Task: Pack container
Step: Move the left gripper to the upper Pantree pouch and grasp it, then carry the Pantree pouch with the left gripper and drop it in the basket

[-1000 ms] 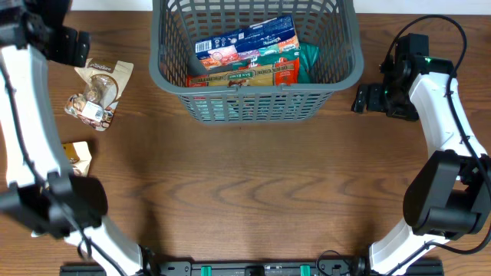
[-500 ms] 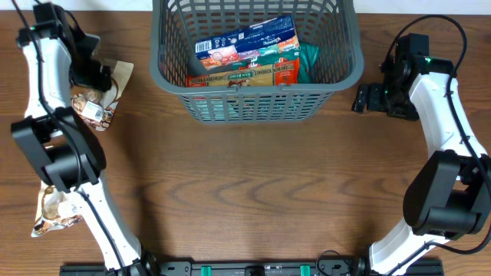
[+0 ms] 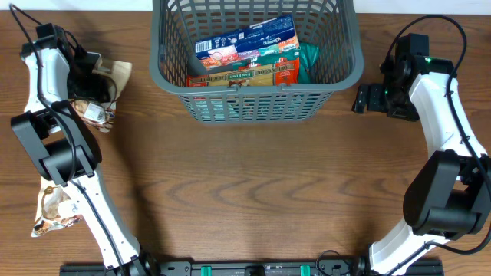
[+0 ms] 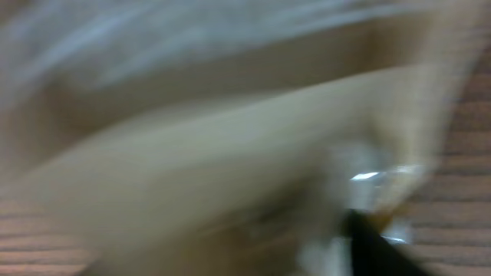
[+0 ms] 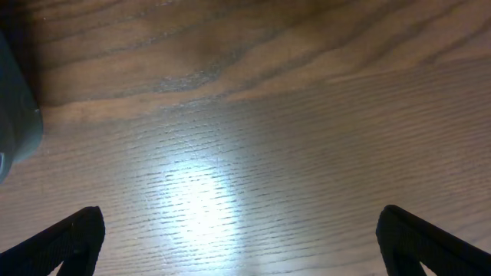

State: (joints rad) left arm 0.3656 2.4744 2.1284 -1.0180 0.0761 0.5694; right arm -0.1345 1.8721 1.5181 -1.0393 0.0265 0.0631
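The container (image 3: 176,86), a dark grey slotted basket, stands at the table's far middle. Inside it lie a blue box (image 3: 245,38), orange-red packets (image 3: 245,77) and a green bag (image 3: 311,61). My left gripper (image 3: 98,77) is down on a tan and clear snack bag (image 3: 116,73) left of the container. The left wrist view is blurred: the tan bag (image 4: 230,146) fills it, with one dark finger (image 4: 376,249) at the lower right. Whether the jaws grip the bag is unclear. My right gripper (image 3: 364,98) (image 5: 242,245) hangs open over bare wood right of the container.
Another crumpled snack bag (image 3: 54,211) lies at the table's left edge near the front. A grey corner of the container (image 5: 14,115) shows at the left edge of the right wrist view.
My left gripper moved right and down from the far-left corner onto the tan snack bag. The left arm swung partly off the bag at the left edge. The right arm stayed still.
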